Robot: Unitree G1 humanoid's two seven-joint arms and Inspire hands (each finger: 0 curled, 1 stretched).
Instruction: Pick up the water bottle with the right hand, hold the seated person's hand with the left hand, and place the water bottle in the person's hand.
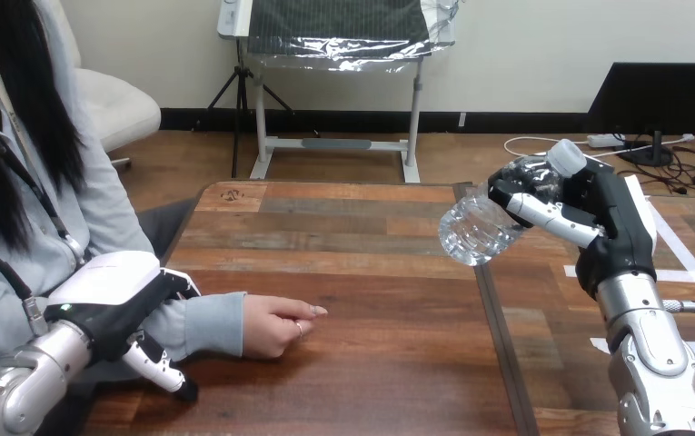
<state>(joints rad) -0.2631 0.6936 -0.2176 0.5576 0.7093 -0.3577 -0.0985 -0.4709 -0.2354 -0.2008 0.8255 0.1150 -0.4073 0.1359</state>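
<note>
A clear plastic water bottle (498,216) with a white cap hangs tilted above the table's right part, its base pointing left. My right hand (598,218) is shut on it, fingers curled round its upper body. The person's hand (275,324) rests on the table at the left, loosely curled, its grey sleeve behind it. My left hand (134,313) sits over that sleeve at the forearm, fingers pointing down beside it; I cannot tell whether they grip it.
The wooden table (371,272) has a seam running front to back at its right part (498,327). The person sits at the left side, close to my left arm.
</note>
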